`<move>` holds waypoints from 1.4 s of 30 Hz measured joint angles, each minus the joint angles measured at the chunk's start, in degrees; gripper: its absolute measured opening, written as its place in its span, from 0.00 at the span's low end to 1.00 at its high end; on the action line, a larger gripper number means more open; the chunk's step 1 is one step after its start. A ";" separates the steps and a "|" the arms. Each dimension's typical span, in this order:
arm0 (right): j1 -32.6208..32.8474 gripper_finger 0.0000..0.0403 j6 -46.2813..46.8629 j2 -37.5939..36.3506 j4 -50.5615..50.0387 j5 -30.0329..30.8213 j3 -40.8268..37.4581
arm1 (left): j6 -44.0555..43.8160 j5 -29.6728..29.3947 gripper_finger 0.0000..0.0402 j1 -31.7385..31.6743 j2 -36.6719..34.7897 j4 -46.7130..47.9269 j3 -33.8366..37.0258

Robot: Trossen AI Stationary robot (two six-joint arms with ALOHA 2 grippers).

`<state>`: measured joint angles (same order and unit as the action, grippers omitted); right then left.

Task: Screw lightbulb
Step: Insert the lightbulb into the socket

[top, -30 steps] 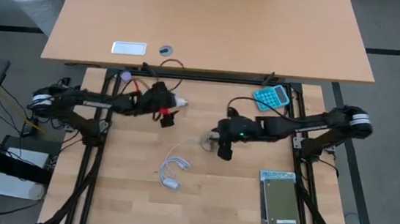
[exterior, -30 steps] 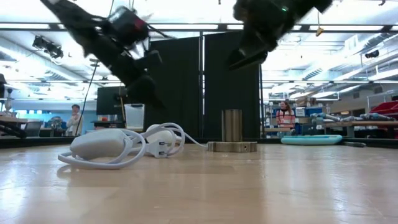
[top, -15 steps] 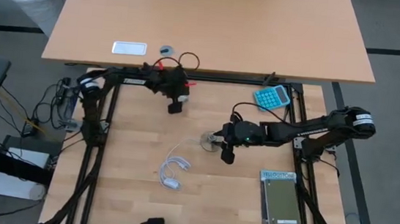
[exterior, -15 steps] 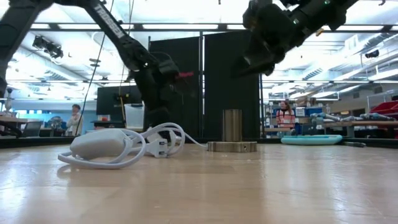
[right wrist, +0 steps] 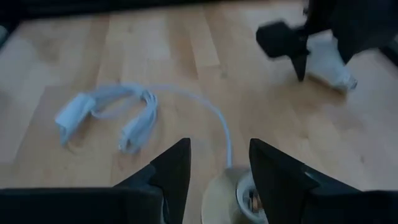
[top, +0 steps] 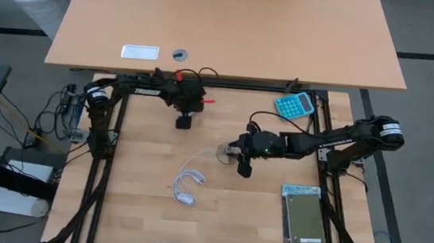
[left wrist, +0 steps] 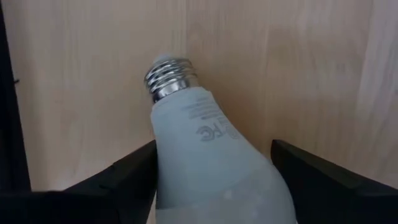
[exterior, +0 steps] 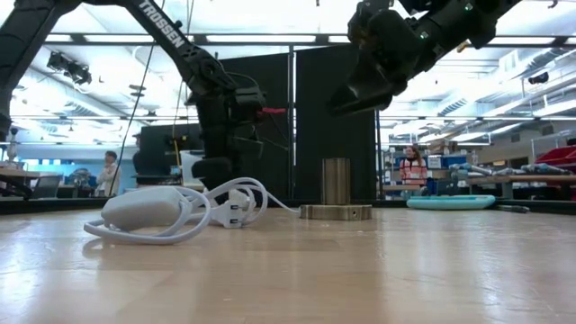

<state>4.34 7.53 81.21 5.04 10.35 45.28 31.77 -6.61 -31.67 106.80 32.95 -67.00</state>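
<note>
Nearest, at 4 o'clock on the slatted wooden table [top: 216, 209], lies a flat olive-green rectangular pad [top: 304, 216], and at 7 o'clock a coiled white cable with a plug [top: 187, 187]. Its lead runs to the round grey metal socket disc [top: 226, 153] near the centre. The socket's short upright cup [exterior: 336, 182] opens upward, and the right wrist view shows only its own metal parts inside. The right gripper [right wrist: 217, 152] hangs just above and beside the socket at 3 o'clock, with its fingers partly open and holding nothing. Farther off, at 11 o'clock, the left gripper [top: 186, 119] points down at the table. Its fingers [left wrist: 124, 180] sit against both sides of the small white pear-shaped lightbulb with a silvery screw base [left wrist: 205, 155], which lies on the wood. A teal calculator [top: 294, 105] sits at 1 o'clock. Beyond it stands a second wooden table [top: 289, 33] with a white card [top: 140, 52] on it.
</note>
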 joint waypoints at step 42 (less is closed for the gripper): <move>3.39 0.41 15.39 -13.76 -0.35 8.47 -12.85 | -14.30 -1.66 0.69 27.89 -0.46 12.86 -28.13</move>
<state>7.73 22.91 67.45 4.68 18.82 32.42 17.47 -8.27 -3.78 106.34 45.82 -95.13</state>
